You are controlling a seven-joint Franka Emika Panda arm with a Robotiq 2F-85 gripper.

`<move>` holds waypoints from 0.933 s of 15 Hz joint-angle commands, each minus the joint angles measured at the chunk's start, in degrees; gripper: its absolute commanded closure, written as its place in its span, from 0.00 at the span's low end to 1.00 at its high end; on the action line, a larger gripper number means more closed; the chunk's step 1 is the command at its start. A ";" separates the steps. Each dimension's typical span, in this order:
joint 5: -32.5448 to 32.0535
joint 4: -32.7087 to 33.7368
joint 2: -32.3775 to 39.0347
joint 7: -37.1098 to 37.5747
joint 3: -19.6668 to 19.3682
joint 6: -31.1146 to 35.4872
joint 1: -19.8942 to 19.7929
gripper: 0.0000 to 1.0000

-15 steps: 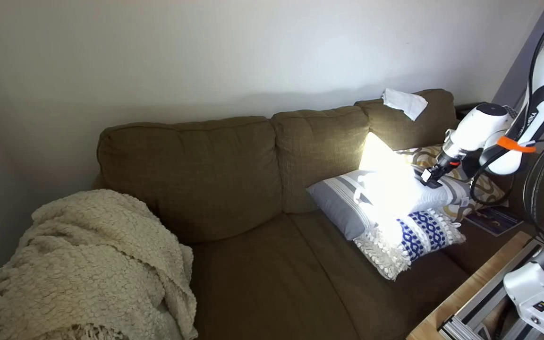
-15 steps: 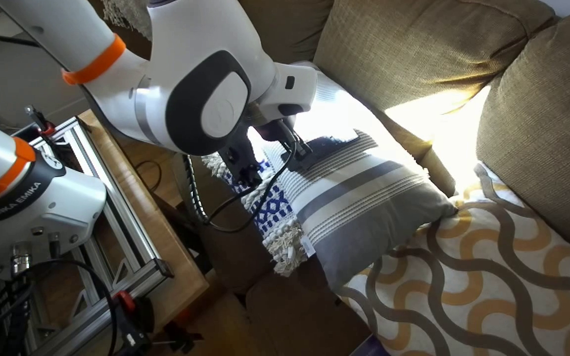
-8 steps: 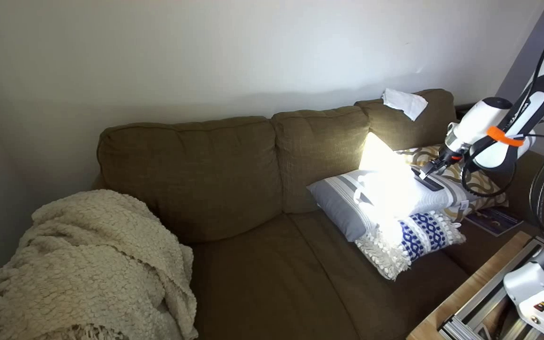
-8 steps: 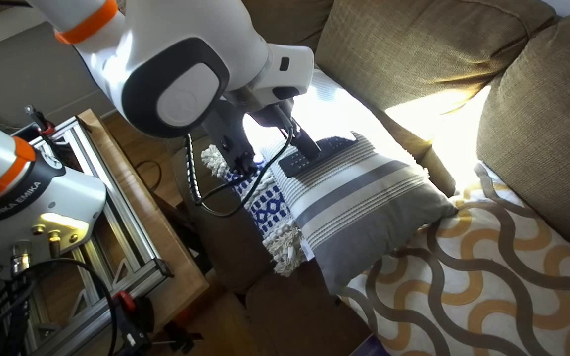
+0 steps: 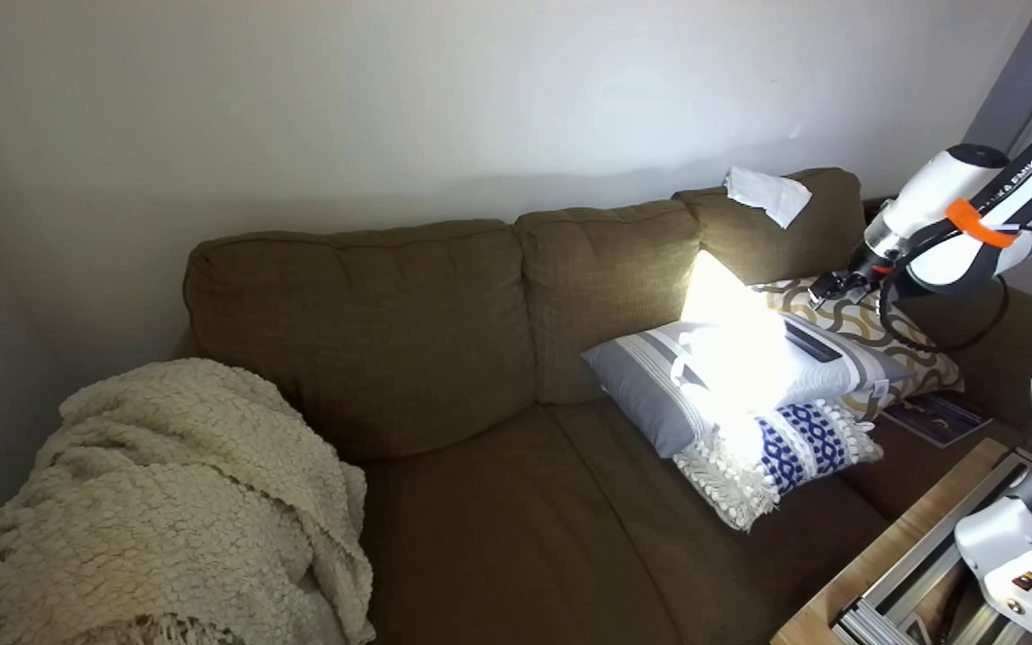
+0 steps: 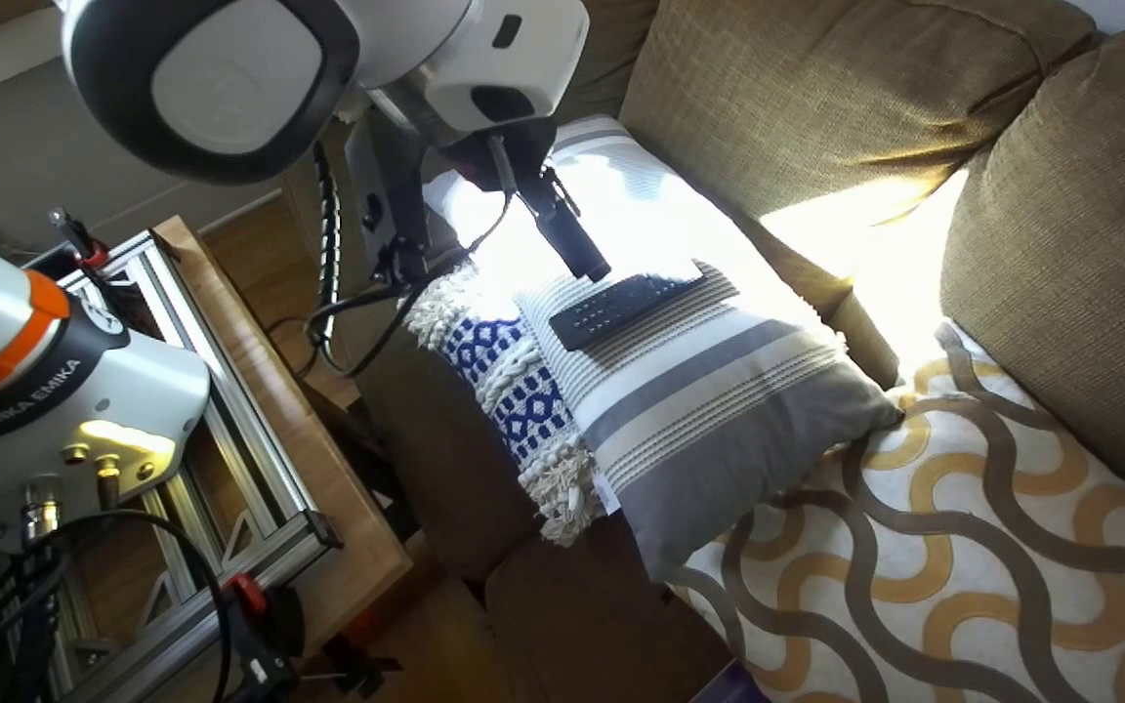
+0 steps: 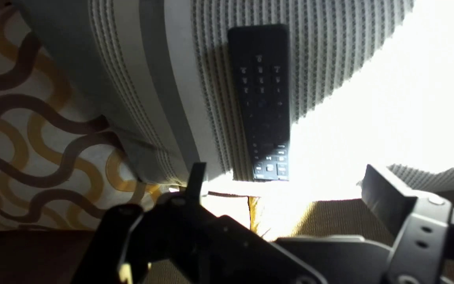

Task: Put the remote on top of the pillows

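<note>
- In an exterior view, I see the remote [image 5: 812, 341] lying on the striped pillow [image 5: 798, 381], which sits over the blue-patterned pillow [image 5: 803, 448] and overlaps the tan-and-brown pillow [image 5: 861, 322]. The gripper [image 5: 825, 296] hangs above the pile, apart from the remote; how wide it stands is too small to judge from here.
- In an exterior view, a dark finger [image 6: 572, 239] points down near the remote's edge without seeming to touch it. The remote rests by itself on the ribbed part of the striped pillow, so I'd call the placing done, and getting the gripper clear the step in hand.
- In the wrist view, the fingers [image 7: 196, 183] stand wide apart, gripping nothing, and the remote lies buttons up beyond them. As I judge it, the next move calls for no grasp: just lift up and back, with the fingers spread, so that neither tip nudges the remote or snags the fabric.
</note>
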 commanded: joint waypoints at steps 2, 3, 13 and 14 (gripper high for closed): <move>4.95 0.43 -1.91 6.88 3.11 -0.98 0.23 0.00; 5.90 0.54 -2.21 8.73 3.68 -0.96 0.52 0.00; 5.95 -0.19 -10.57 23.52 1.31 -0.36 3.73 0.00; 6.78 0.86 -8.04 20.85 3.19 -0.03 2.01 0.00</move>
